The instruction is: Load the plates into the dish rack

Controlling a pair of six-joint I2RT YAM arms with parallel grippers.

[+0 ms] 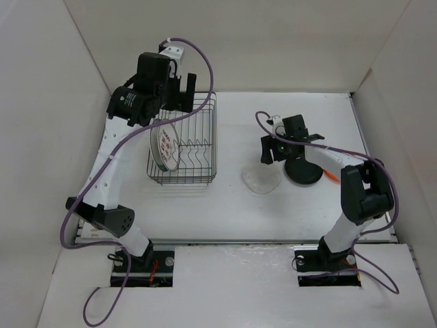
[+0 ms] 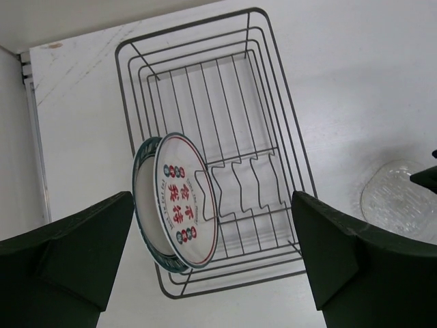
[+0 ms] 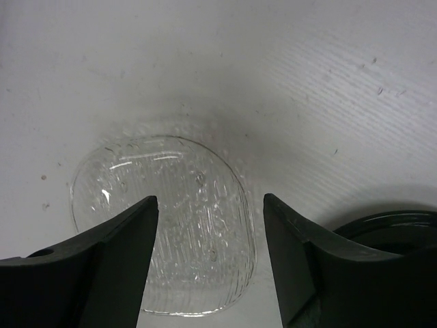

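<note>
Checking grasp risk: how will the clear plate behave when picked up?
The clear plate lies flat on the table, so its thin rim likely gives little to grip. Its glossy, ribbed surface looks slippery. It seems rigid, probably light, possibly brittle.

The rack (image 1: 214, 140) is set on the white table (image 1: 239, 219). A clear plate (image 1: 261, 182) is laid near a black plate (image 1: 304, 176), with an orange plate (image 1: 331, 176) just beside the black one.

The left arm (image 1: 111, 160) and right arm (image 1: 339, 234) are showing white links and black joints. A purple cable (image 1: 205, 68) is trailing along each. Dark wedge-shaped fingers (image 2: 68, 260) are tapering inward, and a green light (image 1: 282, 145) is glowing.
</note>
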